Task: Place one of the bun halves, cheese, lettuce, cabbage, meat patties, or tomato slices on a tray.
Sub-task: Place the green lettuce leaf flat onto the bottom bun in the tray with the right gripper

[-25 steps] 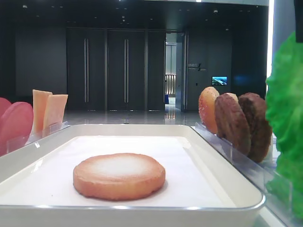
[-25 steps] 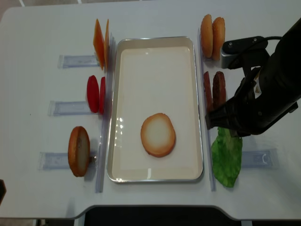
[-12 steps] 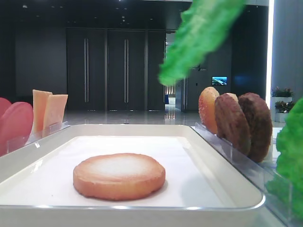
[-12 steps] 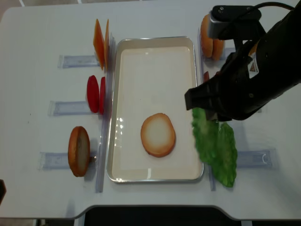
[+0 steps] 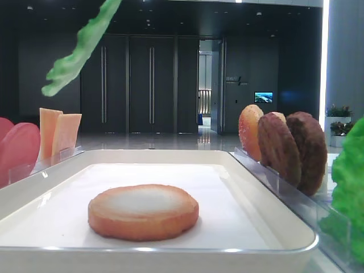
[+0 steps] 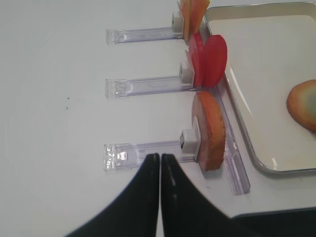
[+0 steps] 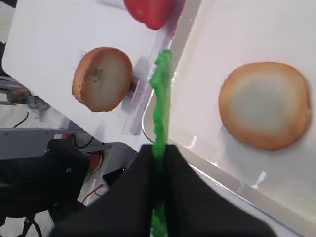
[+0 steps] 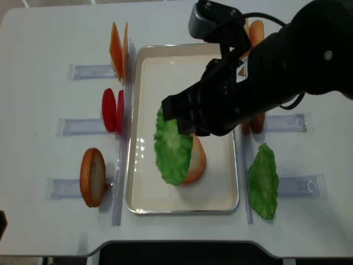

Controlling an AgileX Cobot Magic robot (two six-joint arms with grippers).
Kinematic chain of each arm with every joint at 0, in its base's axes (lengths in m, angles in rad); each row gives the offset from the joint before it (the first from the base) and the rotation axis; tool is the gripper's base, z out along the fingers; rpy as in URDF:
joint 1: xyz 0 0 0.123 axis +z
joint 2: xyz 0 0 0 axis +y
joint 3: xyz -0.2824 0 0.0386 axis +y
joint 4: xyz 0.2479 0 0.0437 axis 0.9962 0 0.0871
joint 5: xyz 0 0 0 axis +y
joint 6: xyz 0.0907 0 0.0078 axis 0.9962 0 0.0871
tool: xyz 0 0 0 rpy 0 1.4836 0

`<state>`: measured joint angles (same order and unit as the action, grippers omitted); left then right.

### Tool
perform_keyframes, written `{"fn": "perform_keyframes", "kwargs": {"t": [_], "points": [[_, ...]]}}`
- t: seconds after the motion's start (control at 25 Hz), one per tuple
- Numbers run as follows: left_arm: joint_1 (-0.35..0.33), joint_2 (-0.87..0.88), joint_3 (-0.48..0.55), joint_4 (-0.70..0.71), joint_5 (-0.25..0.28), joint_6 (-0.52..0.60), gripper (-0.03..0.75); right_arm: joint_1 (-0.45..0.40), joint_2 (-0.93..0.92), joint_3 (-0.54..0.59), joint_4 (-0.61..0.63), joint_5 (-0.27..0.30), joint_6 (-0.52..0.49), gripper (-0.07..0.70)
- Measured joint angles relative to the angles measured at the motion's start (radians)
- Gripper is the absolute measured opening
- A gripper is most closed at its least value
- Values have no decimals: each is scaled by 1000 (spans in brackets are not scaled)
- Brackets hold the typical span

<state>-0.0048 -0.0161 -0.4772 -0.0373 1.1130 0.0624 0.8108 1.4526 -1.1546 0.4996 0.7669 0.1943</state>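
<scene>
One bun half [image 8: 194, 159] already lies flat on the tray [image 8: 144, 203]. The right gripper [image 7: 157, 165] has its fingers clamped on a lettuce leaf [image 8: 172, 148], which hangs in the air above the tray, over the bun (not yet released). Remaining, by judgement: lower and release the leaf. The left gripper [image 6: 160, 159] is closed on nothing, over the bench [image 6: 59, 118].

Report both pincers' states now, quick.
Left pincer: shut, holding nothing.
Right pincer: shut on the lettuce leaf, held in the air above the tray.
</scene>
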Motion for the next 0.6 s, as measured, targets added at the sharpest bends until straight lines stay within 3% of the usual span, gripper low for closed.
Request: {"fn": "perform_keyframes", "kwargs": {"t": [0.4,0.6], "points": [[0,0,0,0,0,0,-1,-19,155,0,301,-42,-339,20],[0,0,0,0,0,0,-1,-67,198,0,374,-46,-433,20]]}}
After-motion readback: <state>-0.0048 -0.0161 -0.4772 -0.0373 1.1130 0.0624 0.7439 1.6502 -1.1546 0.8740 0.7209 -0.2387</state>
